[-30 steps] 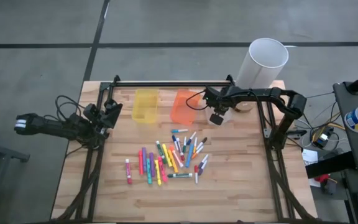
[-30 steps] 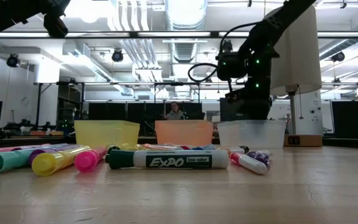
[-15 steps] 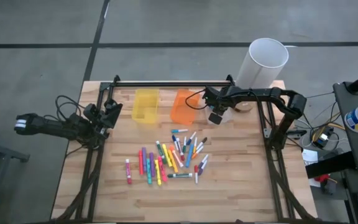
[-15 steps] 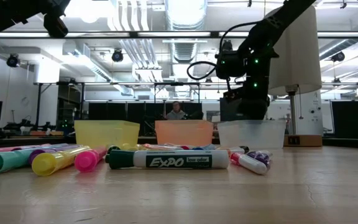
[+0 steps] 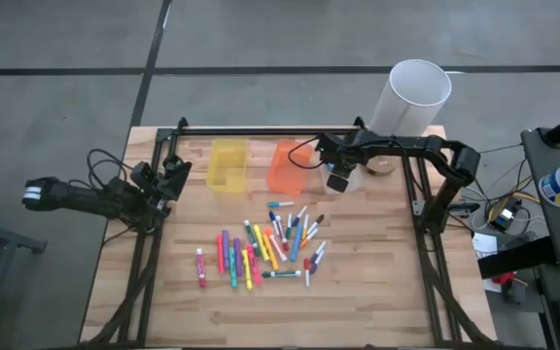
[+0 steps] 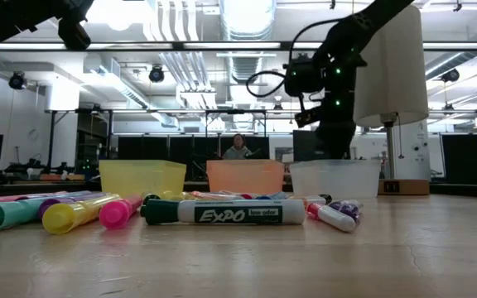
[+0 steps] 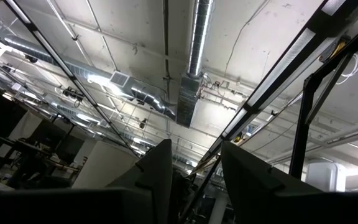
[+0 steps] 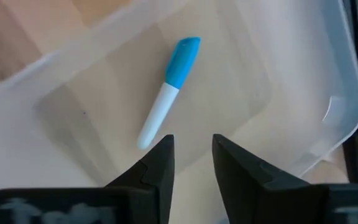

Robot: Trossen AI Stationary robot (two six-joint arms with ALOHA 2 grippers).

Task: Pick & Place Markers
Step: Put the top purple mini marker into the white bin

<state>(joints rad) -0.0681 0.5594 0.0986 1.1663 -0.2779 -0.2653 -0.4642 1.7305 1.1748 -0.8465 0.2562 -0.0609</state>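
Right tool [image 5: 335, 181] over the clear bin [image 5: 350, 178] at the far side of the worktop [image 5: 377, 262], fingers [image 8: 151, 167] a little apart, gripping nothing. Directly beneath, on the bin's floor — one marker with a white barrel and blue cap [image 8: 168, 90], lying free.

Left tool [image 5: 170, 181] parked at the worktop's left edge, pointing up toward the ceiling, fingers [image 7: 157, 168] apart and empty.

Remaining markers [image 5: 265, 248] scattered in a loose cluster near the middle of the worktop, well apart from both tools — pink, yellow, green, purple, red and blue among them. Nearest the low camera, a green-capped marker [image 6: 222, 212] lying on its side.

Yellow bin [image 5: 227, 163] and orange bin [image 5: 285, 166] side by side to the left of the clear one. Tall white cylinder [image 5: 408, 99] at the far right corner.
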